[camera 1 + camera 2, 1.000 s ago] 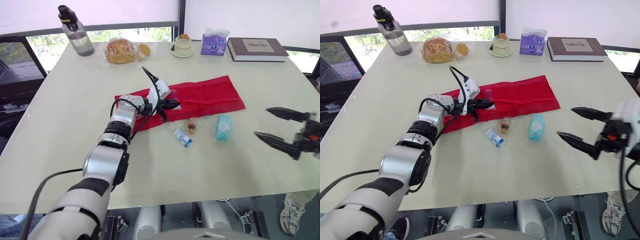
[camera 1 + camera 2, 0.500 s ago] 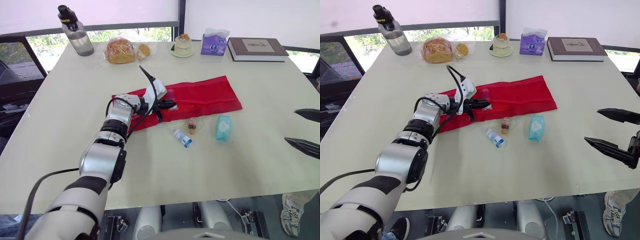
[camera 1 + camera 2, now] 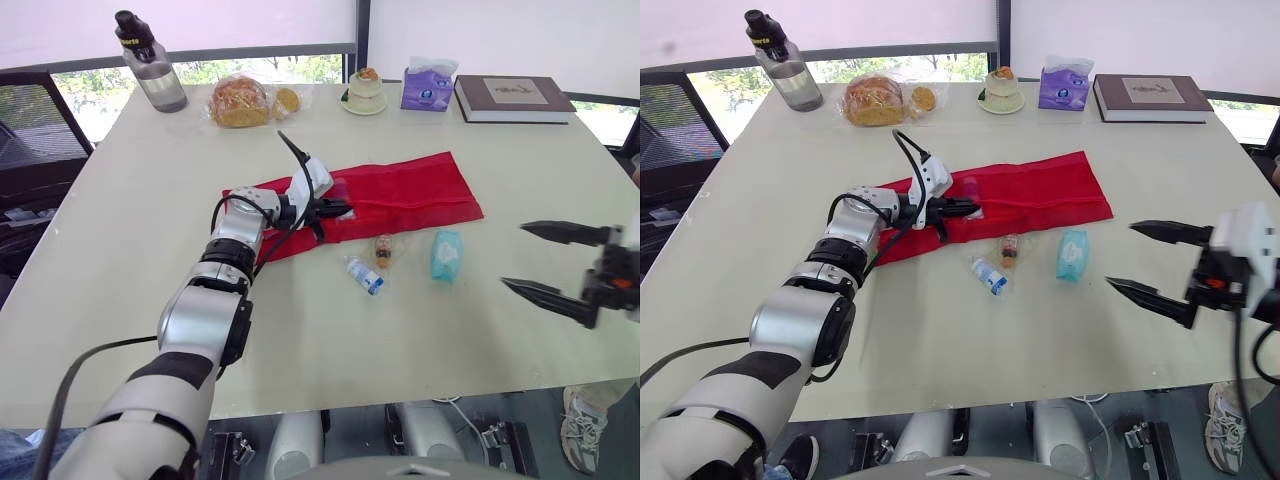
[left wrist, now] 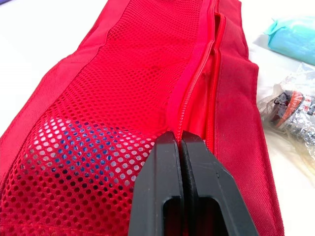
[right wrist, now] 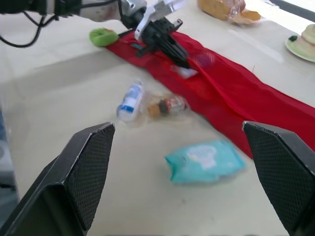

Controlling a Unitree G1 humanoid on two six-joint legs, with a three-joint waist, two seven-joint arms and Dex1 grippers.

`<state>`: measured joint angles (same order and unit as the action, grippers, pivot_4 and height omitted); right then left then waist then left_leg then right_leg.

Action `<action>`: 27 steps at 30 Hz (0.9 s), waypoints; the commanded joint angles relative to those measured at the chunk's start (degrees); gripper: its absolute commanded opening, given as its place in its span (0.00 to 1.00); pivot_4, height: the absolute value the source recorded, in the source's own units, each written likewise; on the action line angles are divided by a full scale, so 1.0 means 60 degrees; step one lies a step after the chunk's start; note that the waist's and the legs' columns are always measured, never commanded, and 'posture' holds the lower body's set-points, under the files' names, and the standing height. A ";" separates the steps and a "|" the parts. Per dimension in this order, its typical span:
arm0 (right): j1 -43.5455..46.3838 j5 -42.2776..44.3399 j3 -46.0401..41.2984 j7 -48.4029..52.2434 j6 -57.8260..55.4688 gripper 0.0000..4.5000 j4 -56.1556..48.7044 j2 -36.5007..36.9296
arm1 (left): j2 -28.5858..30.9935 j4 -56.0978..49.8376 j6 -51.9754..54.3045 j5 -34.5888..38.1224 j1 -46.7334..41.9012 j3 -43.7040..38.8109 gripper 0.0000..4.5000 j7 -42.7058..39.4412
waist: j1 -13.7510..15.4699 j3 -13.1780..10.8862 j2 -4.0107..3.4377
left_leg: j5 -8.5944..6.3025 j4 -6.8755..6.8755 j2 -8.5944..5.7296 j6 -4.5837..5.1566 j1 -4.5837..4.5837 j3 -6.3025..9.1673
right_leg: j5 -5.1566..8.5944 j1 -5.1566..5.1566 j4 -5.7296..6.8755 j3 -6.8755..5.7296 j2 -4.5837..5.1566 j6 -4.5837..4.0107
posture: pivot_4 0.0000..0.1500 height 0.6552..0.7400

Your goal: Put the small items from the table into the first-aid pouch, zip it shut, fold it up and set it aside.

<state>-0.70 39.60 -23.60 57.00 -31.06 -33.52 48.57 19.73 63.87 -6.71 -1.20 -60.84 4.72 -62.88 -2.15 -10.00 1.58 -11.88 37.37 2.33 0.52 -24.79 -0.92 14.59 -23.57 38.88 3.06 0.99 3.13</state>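
The red first-aid pouch (image 3: 400, 190) lies unrolled across the middle of the table. My left gripper (image 3: 340, 208) is shut on the pouch's zipper edge (image 4: 189, 105), beside a mesh pocket with something blue and white inside (image 4: 74, 142). In front of the pouch lie a small white and blue bottle (image 3: 366, 275), a small item in clear wrap (image 3: 384, 248) and a teal wipes pack (image 3: 447, 254). My right gripper (image 3: 513, 256) hangs open over the table's right side, to the right of the teal pack (image 5: 204, 160), with nothing between its fingers.
Along the far edge stand a water bottle (image 3: 150, 60), bagged bread (image 3: 240, 100), a dessert cup on a saucer (image 3: 366, 90), a purple tissue pack (image 3: 428, 85) and a book (image 3: 513, 97). A small green object (image 5: 103, 36) lies by the pouch's left end.
My right gripper swung out to the right, then came back left over the table, staying open. The left gripper stays shut on the pouch, barely moved.
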 commanded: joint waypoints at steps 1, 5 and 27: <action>0.0513 -0.0690 0.1478 -0.1163 -0.0038 0.98 -0.0646 -0.0448 | -0.0058 -0.0103 -0.0061 -0.0002 -0.0302 -0.0017 0.00 0.0006 | 0.0020 -0.0001 -0.0002 | 0.0000 0.0000 0.0000 0.0000 -0.0001 0.0002 | -0.0001 0.0000 0.0000 -0.0003 0.0000 -0.0003 | 1.00 0.98; 0.1284 -0.1358 0.3229 -0.2145 -0.0313 0.98 -0.0662 -0.1225 | -0.0169 -0.0121 -0.0018 0.0014 -0.0338 -0.0016 0.00 0.0056 | 0.0053 0.0000 -0.0001 | 0.0000 0.0003 -0.0002 0.0000 -0.0009 -0.0001 | -0.0006 -0.0001 -0.0005 -0.0002 0.0002 -0.0009 | 1.00 0.98; 0.3366 -0.5079 0.8218 -0.3776 -0.1272 0.87 0.2268 -0.3453 | -0.0135 -0.0038 -0.0032 -0.0059 -0.0379 -0.0061 0.00 0.0109 | 0.0082 0.0000 -0.0001 | 0.0000 0.0008 -0.0001 0.0001 -0.0007 0.0002 | -0.0008 -0.0002 0.0002 -0.0007 0.0001 -0.0013 | 1.00 0.98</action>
<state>19.67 10.68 25.64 34.71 -39.26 -19.70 27.41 18.58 63.89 -6.42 -2.00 -61.25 4.97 -62.29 -1.66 -10.00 1.58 -11.88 37.42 2.32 0.53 -24.83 -0.91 14.54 -23.58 38.89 3.02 1.00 3.05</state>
